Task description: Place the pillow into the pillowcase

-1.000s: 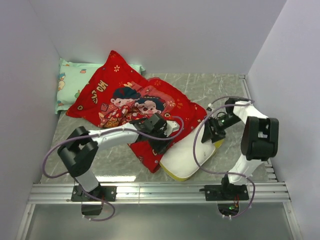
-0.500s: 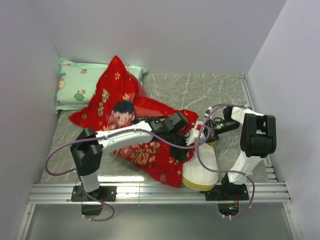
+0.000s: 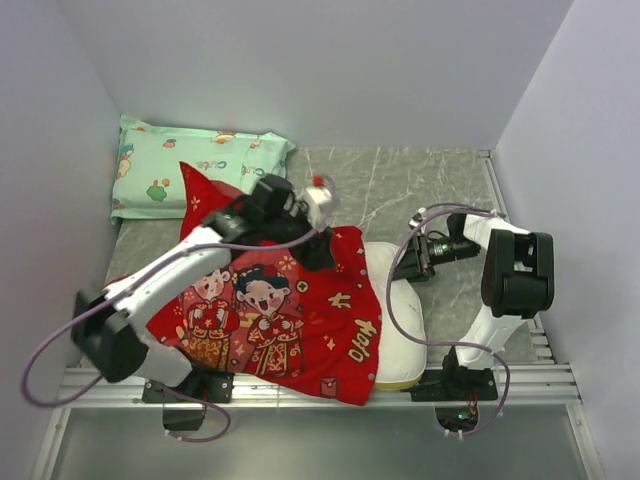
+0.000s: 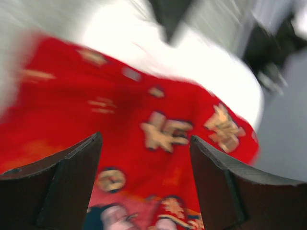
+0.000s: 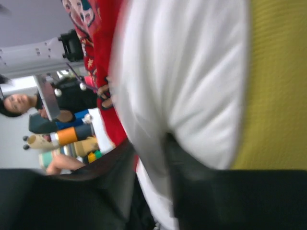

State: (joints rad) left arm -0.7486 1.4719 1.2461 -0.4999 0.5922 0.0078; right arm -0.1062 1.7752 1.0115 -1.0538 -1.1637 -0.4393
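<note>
My pillowcase [image 3: 290, 320] is thin red cloth with a faint satin sheen, its gold print slightly brighter than the weave. The pillow [image 3: 396, 305] is soft white cloth, matt and lightly creased; up close its yellow band [image 5: 273, 86] shows a fine ribbed knit. The mint-green pillow [image 3: 190, 165] is matt printed cloth, puckered at the seam. The counter [image 3: 400, 180] looks like smooth grey marbled stone or laminate with a dull shine. The rail [image 3: 320, 385] along its near edge is brushed metal. My left pincer [image 4: 144, 143] has fingers [image 4: 62, 187] of matt black plastic. My left arm [image 3: 165, 270] wears glossy white plastic.
</note>
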